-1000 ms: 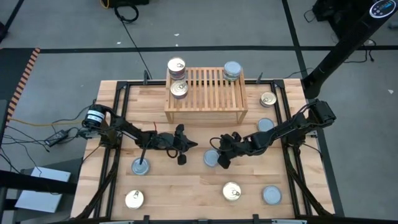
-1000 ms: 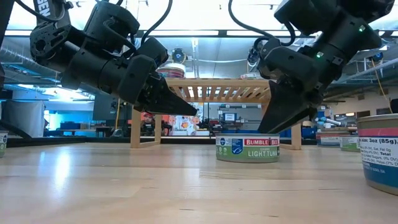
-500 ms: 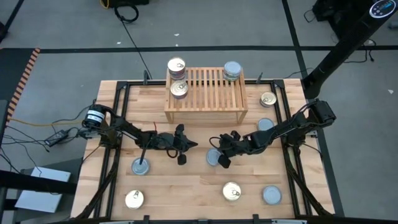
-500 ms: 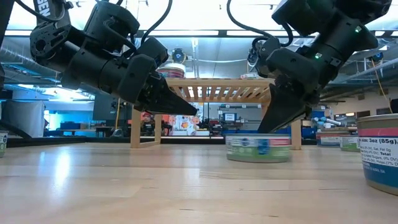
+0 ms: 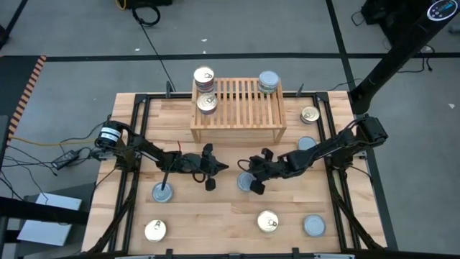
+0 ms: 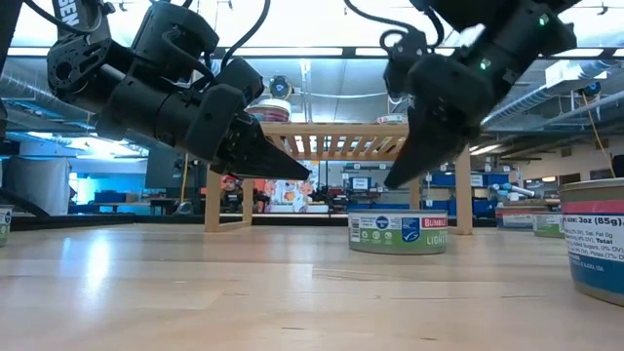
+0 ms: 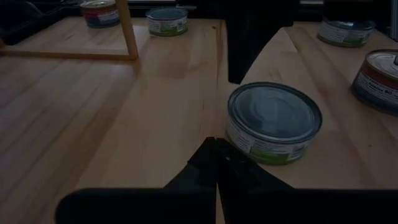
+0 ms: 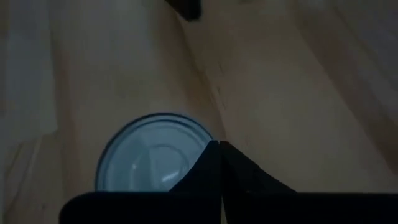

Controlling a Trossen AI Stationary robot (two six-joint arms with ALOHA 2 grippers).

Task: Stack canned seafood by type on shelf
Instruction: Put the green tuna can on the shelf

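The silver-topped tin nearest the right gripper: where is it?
In the high view, the silver-topped tin sits mid-table in front of the shelf, just below the shut right gripper.

Overhead view: even, bright light on the pale plank tabletop (image 5: 215, 216), with soft short shadows under both dark arms. Table-level view: white ceiling strip lights (image 6: 322, 19) glare behind the arms, which read as silhouettes; the near boards are soft. Wrist views: dim and warm, each arm's own dark fingers (image 7: 214, 168) blurred, and the silver-topped round tin (image 8: 152, 158) slightly hazy.
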